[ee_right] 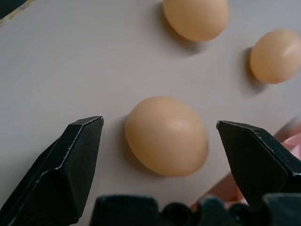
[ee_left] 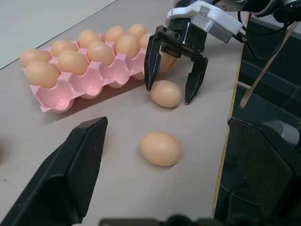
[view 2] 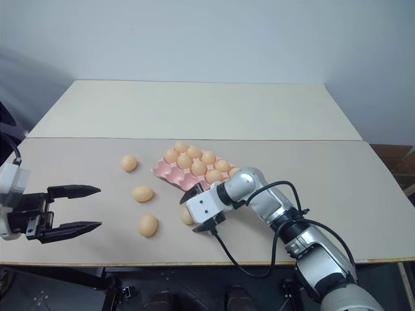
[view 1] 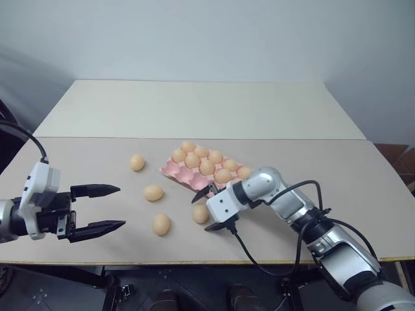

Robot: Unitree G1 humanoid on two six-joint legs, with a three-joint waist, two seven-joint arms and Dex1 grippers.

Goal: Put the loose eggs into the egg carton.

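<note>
My right gripper (view 1: 206, 210) hangs low over the table (view 1: 337, 162) near its front edge, fingers spread wide and empty. One egg (view 1: 200, 213) lies on the table between the two fingers (ee_left: 151, 66), touched by neither; in my right wrist view that egg (ee_right: 166, 135) sits squarely in the gap with bare table on both sides of it. The carton (view 1: 179, 172) lies just behind this gripper, toward the middle of the table, set at a slant to the edges. Most of its cups hold eggs; the row of cups on its front side is bare pink.

My left gripper (view 1: 107, 208) is near the front left corner, also wide open and holding nothing, pointing across toward the eggs. Three more eggs lie loose between it and the carton: one (view 1: 161, 224) close to the front edge, one (view 1: 153, 192) behind that, and one (view 1: 137, 162) farther back, left of the carton.

My right wrist covers the carton's near right corner, so I cannot count the cups there. The egg between my right fingers is partly hidden from my head views by the gripper.
</note>
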